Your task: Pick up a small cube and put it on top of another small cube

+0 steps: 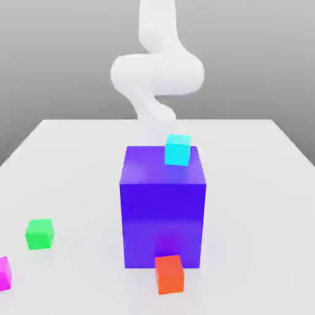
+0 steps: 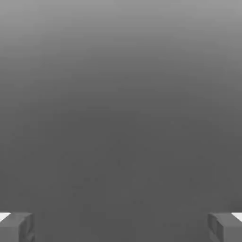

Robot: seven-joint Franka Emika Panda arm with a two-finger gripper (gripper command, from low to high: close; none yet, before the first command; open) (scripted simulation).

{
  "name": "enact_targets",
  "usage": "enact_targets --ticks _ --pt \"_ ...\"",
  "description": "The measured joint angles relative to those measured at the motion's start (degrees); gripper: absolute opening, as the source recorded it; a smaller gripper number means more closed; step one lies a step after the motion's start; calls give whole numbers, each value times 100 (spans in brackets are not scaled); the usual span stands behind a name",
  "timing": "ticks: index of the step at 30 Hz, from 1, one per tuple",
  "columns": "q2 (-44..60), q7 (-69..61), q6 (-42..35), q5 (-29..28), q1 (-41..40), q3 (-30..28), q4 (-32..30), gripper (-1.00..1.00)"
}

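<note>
White table holds three small cubes around purple block, cyan cube near its far edge; fingers spread wide

No readable text, no labels, no numbers (plain coloured surfaces)

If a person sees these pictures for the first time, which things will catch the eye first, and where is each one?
First comes the big purple block in the middle of the white table, with a small cyan cube at its far top edge. Behind it rises the white robot arm. A red cube sits at the block's near foot, a green cube and a magenta cube towards the exterior view's left.
</note>
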Motion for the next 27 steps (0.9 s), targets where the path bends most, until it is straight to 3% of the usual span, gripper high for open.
enact_targets --ticks 27 --pt "5664 1804 1602 1050 -1737 -1385 128 0"
